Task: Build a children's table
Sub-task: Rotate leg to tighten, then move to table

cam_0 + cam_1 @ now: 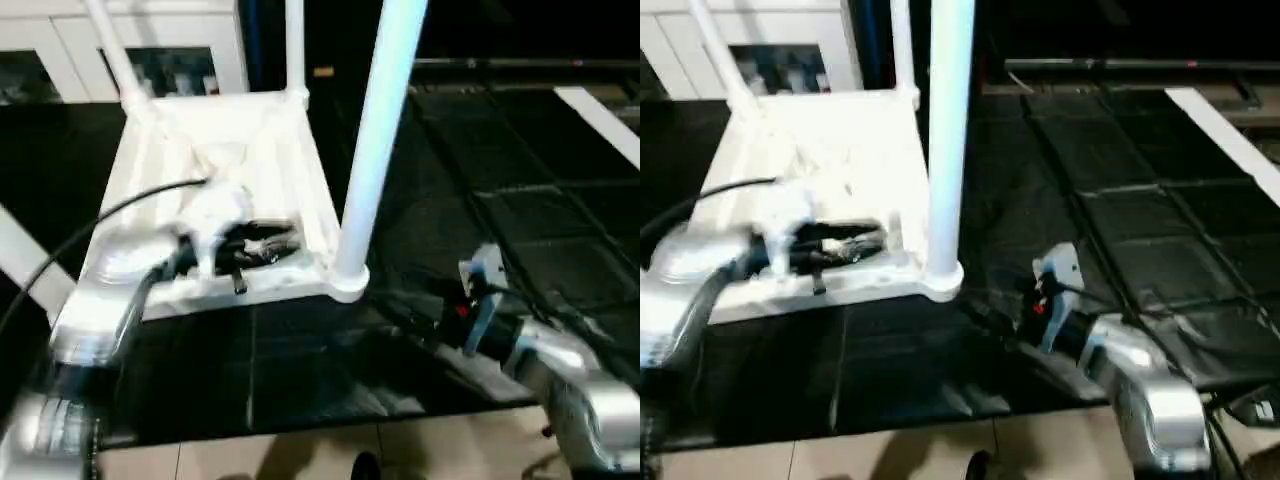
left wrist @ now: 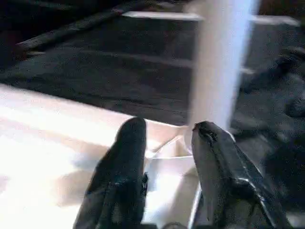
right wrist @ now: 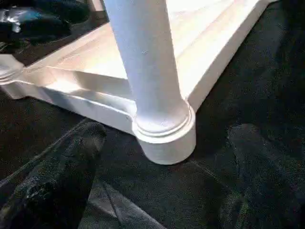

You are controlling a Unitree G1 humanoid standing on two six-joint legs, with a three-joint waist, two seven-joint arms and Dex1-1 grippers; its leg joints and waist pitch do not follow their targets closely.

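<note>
Table top: the white plastic table top (image 1: 240,170) is laid upside down on a black floor mat (image 1: 500,230), its ribbed underside facing up; the shape is rectangular with rounded corners.
Near leg: 1 long white tube leg (image 1: 375,150) is seen standing upright in the round corner socket (image 3: 167,136) at the near right corner; the tube is smooth and round, and a stepped collar is formed where it enters the socket.
Far legs: 2 more white legs (image 1: 295,45) are seen standing at the far corners, the left one (image 1: 115,50) tilted.
Left claw: the left claw (image 2: 167,157) is held over the underside of the top, near the socketed corner; its 2 black fingers (image 2: 124,176) are parted, with nothing seen between them.
Right claw: the right claw (image 3: 162,191) is placed low over the mat, just beside the corner socket but apart from it; its dark fingers (image 3: 57,176) are spread wide and empty.
Mat: a dark surface divided into large square tiles by seams.
Background: a white cabinet (image 1: 150,45) with glass doors is seen behind the top.
Foreground: a strip of pale floor (image 1: 300,450) is seen along the mat's near edge.
</note>
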